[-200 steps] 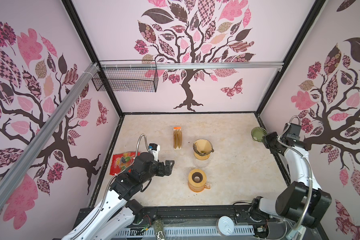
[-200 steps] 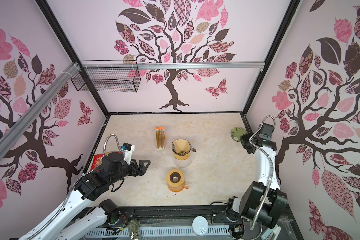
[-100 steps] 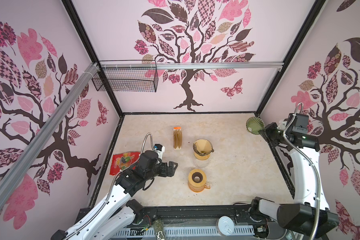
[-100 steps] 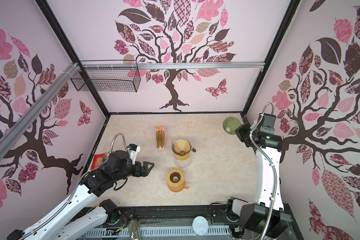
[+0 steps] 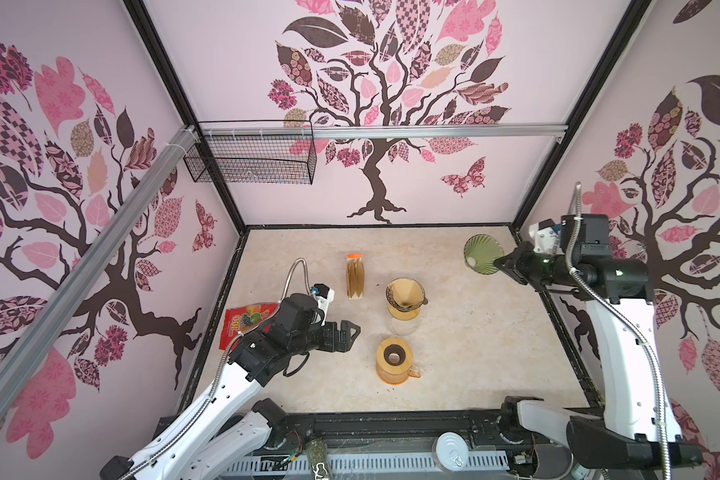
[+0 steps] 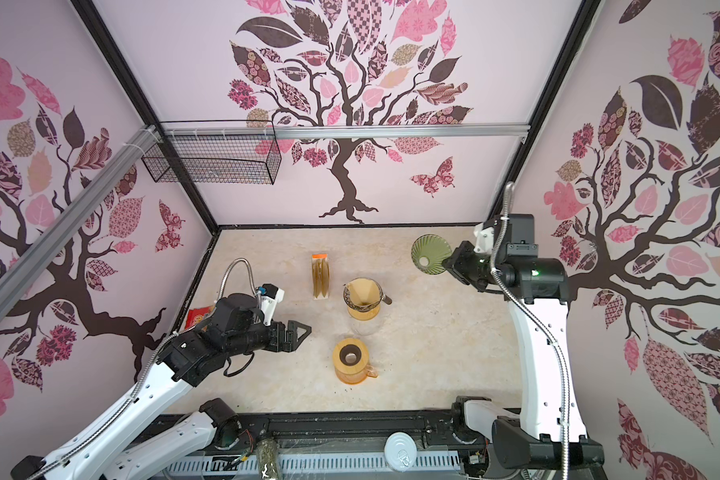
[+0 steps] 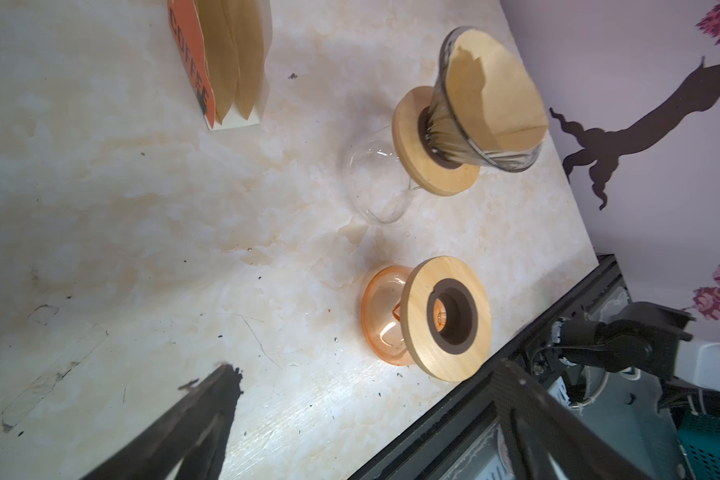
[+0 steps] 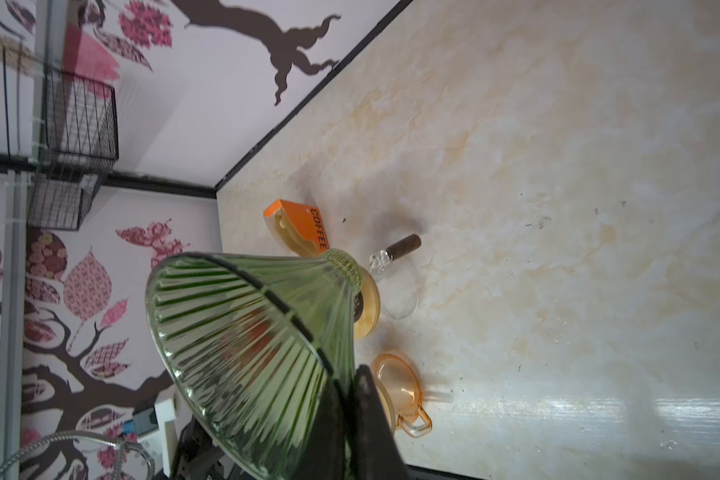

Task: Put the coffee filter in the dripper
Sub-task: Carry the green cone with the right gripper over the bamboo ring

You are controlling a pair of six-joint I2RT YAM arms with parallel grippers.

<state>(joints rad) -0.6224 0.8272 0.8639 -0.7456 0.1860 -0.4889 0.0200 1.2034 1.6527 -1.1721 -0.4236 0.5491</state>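
In the right wrist view, the green dripper (image 8: 246, 340) is pinched by the right tool (image 8: 345, 401). The left tool (image 5: 347, 337) is seen spread, empty, near the orange carafe (image 5: 393, 360).

Green dripper (image 8: 246, 332) looks glossy ribbed glass — filter (image 7: 499, 91) matt brown paper, carafe lid (image 7: 449, 368) perhaps wood.

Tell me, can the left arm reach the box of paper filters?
Probably yes. The left gripper has its jaws open and empty, and the filter box stands a little beyond it on the table, with nothing between them.
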